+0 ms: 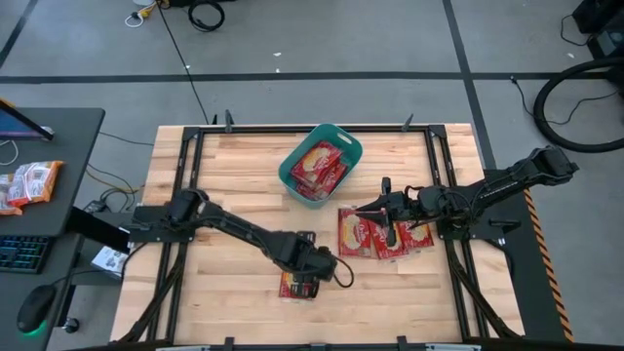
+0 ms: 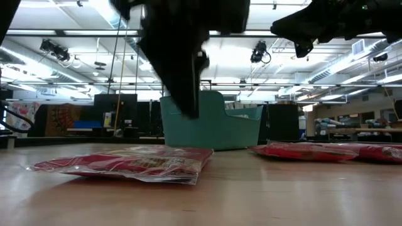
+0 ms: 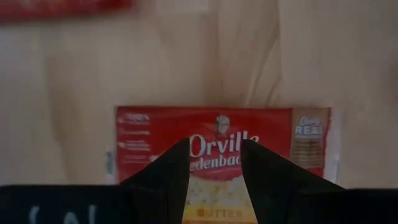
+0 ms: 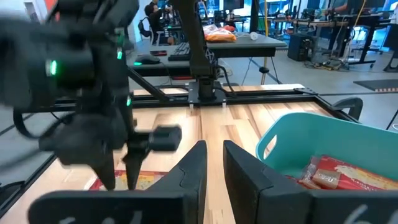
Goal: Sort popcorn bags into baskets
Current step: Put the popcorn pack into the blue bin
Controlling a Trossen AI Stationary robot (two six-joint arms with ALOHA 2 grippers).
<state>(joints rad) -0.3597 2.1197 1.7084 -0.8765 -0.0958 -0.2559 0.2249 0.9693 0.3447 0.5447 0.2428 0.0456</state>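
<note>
One red popcorn bag (image 1: 292,288) (image 2: 125,163) (image 3: 155,130) lies flat on the wood near the table's near edge. My left gripper (image 1: 306,277) (image 3: 214,149) (image 2: 188,107) hangs open just above it, pointing down, its fingers over the bag's middle without touching. The teal basket (image 1: 348,146) (image 2: 220,125) (image 4: 292,134) stands near the far edge with several bags inside. A few more bags (image 1: 380,234) (image 2: 326,150) lie overlapping, right of centre. My right gripper (image 1: 367,210) (image 4: 214,149) hovers above them, narrowly open and empty.
Black frame rails (image 1: 185,166) run along the table's left and right sides. A side desk (image 1: 49,146) on the left carries a keyboard, a mouse and other packets (image 1: 29,182). Bare wood (image 1: 214,283) shows on the near left.
</note>
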